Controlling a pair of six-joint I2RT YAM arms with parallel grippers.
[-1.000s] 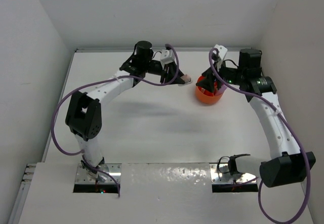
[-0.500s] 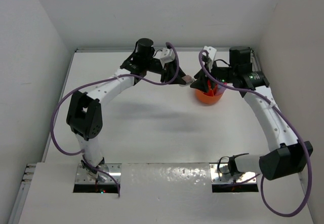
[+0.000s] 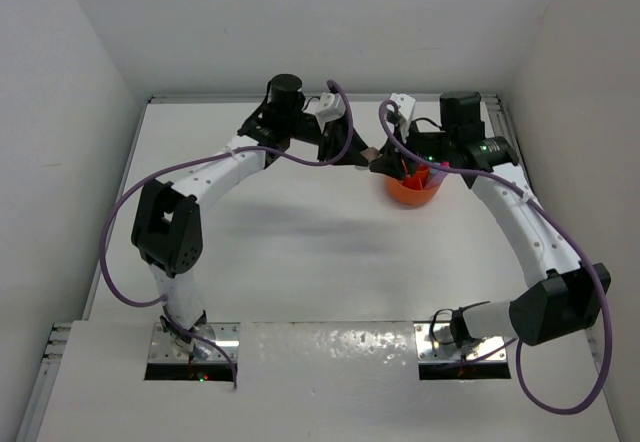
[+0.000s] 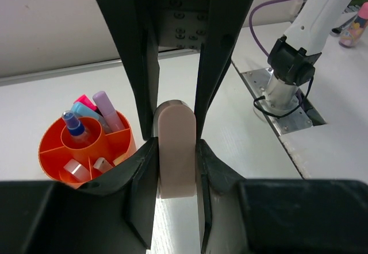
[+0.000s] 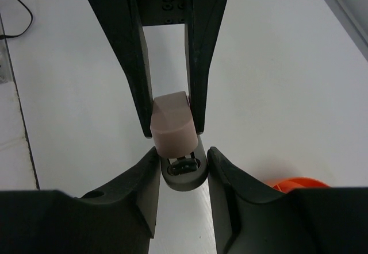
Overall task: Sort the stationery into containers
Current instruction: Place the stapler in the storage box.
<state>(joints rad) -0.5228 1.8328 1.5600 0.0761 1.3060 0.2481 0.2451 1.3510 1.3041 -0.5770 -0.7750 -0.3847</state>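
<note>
My left gripper is shut on a pale pink stick with a grey rounded end, held in the air just left of the orange tub. My right gripper faces it head-on, and its jaws are closing on both sides of the grey end. In the left wrist view the tub holds a blue-capped bottle, a pink marker, a light blue tube, a lilac stick and eraser blocks.
The tub stands at the back right of the white table, near the back wall. Both arm bases sit on metal plates at the near edge. The right arm's base shows in the left wrist view.
My right gripper has moved left from above the tub to meet the left gripper and now sits around the stick's grey end. The left gripper has barely moved.
</note>
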